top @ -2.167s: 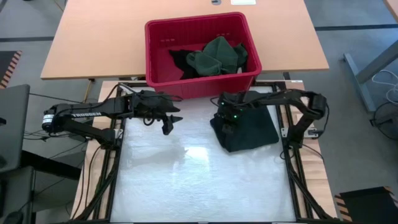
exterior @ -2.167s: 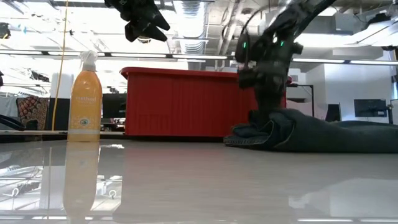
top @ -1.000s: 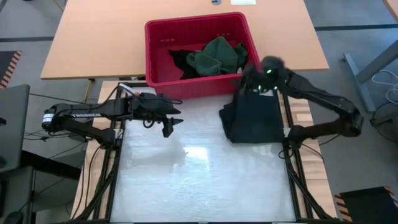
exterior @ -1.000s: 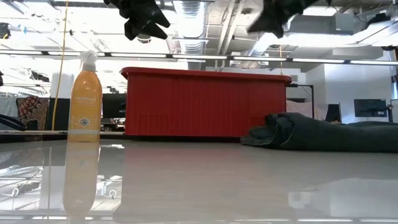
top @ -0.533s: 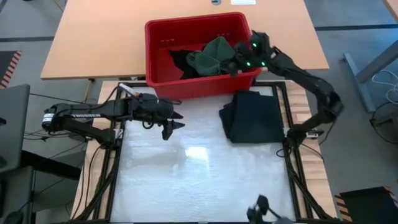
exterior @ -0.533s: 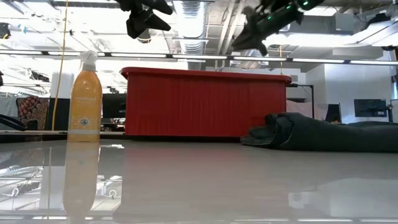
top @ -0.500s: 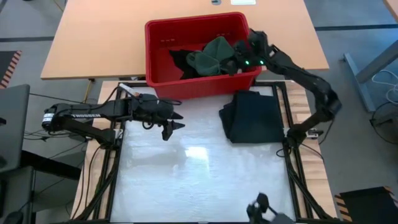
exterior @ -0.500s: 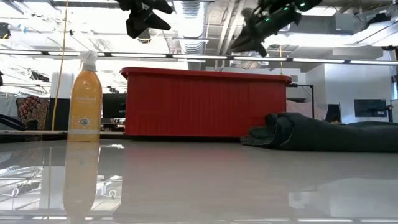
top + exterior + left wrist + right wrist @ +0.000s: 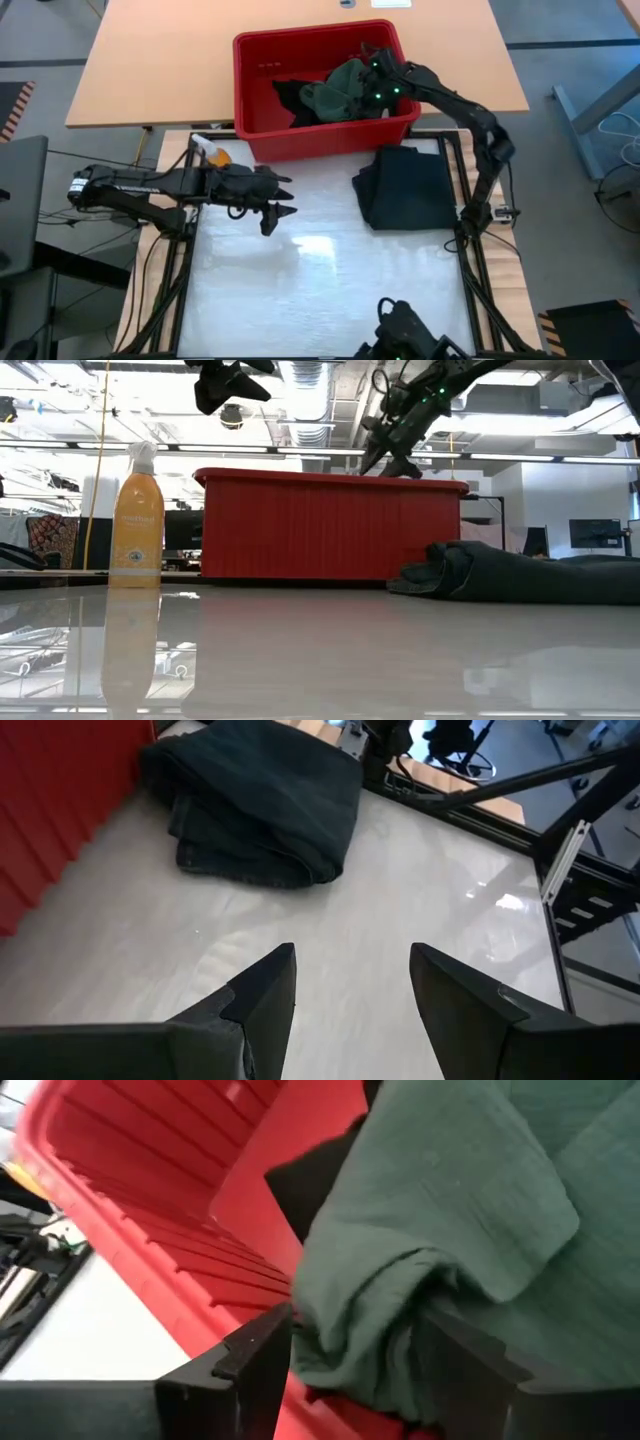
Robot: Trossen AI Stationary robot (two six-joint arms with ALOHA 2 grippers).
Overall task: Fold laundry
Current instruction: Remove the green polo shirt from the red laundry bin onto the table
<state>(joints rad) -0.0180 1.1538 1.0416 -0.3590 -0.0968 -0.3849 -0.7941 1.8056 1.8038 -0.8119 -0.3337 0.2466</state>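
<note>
Reaching into the red bin (image 9: 262, 95), the right gripper (image 9: 352, 1342) sits over the heap of green shirt (image 9: 345, 88), jaws spread, a bunched fold of cloth lying between the fingers. Nothing pinched yet, as far as the wrist view shows; the cloth touches or nearly touches the inner faces, cannot tell which.

Risks from here, judged only:
- Closing on this thick bunch could catch several layers, or the black garment (image 9: 290, 100) lying under and beside the green one, so two pieces lift together.
- The fingers are near the bin's front wall; a low closing could nip the rim or drag the bin.
- A lift by a random fold would bring the shirt out crumpled, making it hard to spread flat.
- A swing out toward the table could sweep the folded dark garment (image 9: 405, 188) lying just in front of the bin on the right side and undo it.

Left gripper (image 9: 350, 990) hovers over bare table (image 9: 320, 290) on the left, jaws apart, holding nothing, waiting. A spray bottle (image 9: 137, 520) stands at the left edge.
</note>
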